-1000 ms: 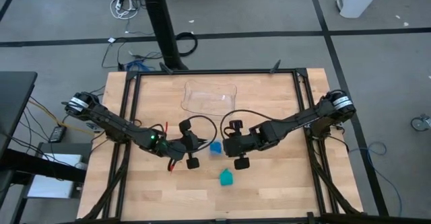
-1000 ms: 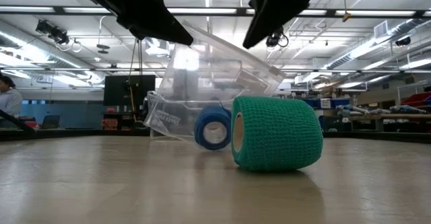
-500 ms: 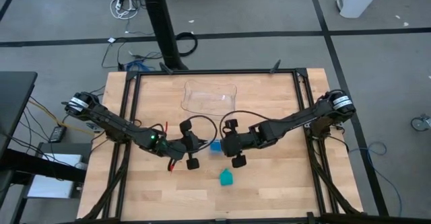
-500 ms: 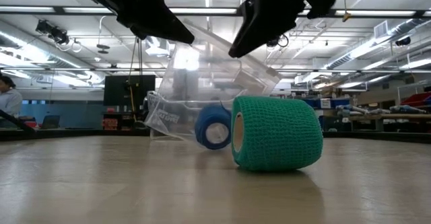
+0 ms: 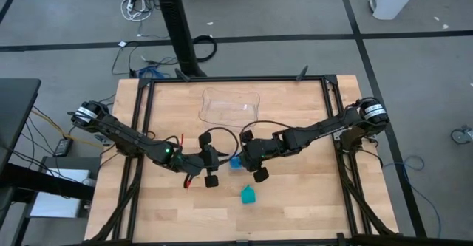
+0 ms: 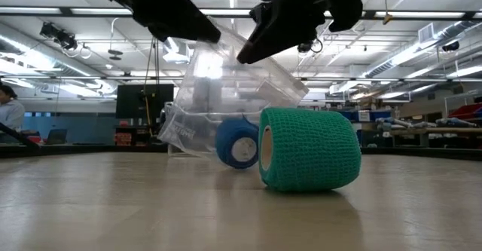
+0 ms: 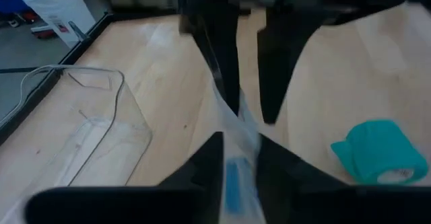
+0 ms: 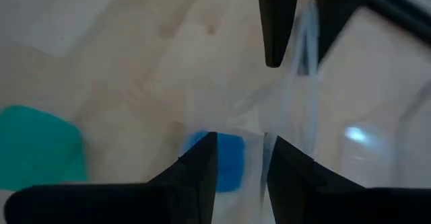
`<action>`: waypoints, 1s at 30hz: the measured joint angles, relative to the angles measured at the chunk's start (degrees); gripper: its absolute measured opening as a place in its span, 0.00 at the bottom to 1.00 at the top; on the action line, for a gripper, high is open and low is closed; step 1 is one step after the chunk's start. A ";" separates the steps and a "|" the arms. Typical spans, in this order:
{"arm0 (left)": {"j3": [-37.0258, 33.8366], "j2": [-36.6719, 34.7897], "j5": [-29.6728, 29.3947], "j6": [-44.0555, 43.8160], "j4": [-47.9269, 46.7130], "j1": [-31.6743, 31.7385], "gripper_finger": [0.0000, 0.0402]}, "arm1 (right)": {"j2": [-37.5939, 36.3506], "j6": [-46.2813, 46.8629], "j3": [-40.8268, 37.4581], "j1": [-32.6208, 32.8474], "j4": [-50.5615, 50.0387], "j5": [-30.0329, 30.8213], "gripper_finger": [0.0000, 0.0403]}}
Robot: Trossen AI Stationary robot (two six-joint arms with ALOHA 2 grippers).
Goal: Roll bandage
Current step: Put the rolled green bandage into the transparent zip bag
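The teal bandage point(image 5: 248, 195) is a stubby roll lying on its side near the table's front, touched by neither gripper; it also shows in the low view point(image 6: 309, 149). A small blue roll point(image 5: 235, 162) sits inside a clear plastic wrapper point(image 7: 237, 126) between the two grippers at mid-table. My left gripper point(image 5: 220, 159) is slightly open on the wrapper. My right gripper point(image 5: 241, 156) faces it from the right, with its fingers slightly apart on either side of the wrapper's film point(image 8: 264, 143). My left gripper has the clear wrapper's upper film point(image 7: 239, 140) between its two fingers, coming level from the table's left. The blue roll point(image 7: 232, 177) sits low in the wrapper below the fingers; I cannot tell whether it rests on the table. My right gripper has the film between its fingers; I cannot tell whether it touches it.
A clear plastic tray point(image 5: 230, 106) lies at the table's far middle, just behind both grippers. A black frame point(image 5: 140, 150) runs along the table's edges. Bare wood lies near the front around the teal roll.
My right gripper has moved toward the table's left and slightly toward its far edge, and has come lower, closing in on my left gripper and the wrapper. The blue roll has shifted a little in the wrapper. The teal roll has stayed still.
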 joint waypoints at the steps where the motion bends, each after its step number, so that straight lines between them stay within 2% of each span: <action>1: 0.00 0.00 0.01 -0.19 0.69 0.00 0.23 | 0.00 0.45 0.00 -0.41 -0.01 -1.76 0.26; 5: 0.00 0.00 0.54 -0.28 2.23 0.00 0.35 | 0.00 1.60 0.00 -0.78 -0.04 -1.08 0.18; 9: 0.29 0.02 1.43 1.09 1.71 -0.01 0.40 | 0.00 1.58 0.00 -0.67 -0.56 -0.73 0.03; 14: 3.57 0.02 2.43 2.60 1.69 0.18 0.40 | 0.00 3.91 -0.02 -0.63 -1.81 -0.95 0.01; 17: 5.61 0.02 2.74 -1.26 0.14 1.49 0.40 | 0.00 4.12 -0.02 -0.41 -1.96 -0.93 0.00; 21: 9.52 1.05 4.65 -6.25 -5.33 3.33 0.40 | 0.00 5.34 0.01 -0.37 -1.92 -0.43 0.00; 24: 13.01 3.39 4.88 -7.41 -11.37 4.27 0.40 | 0.04 5.56 0.40 -0.48 -2.25 -0.26 0.00; 30: 18.24 7.61 4.40 -7.84 -15.67 4.73 0.40 | 0.04 5.54 0.42 -0.37 -2.68 1.87 0.00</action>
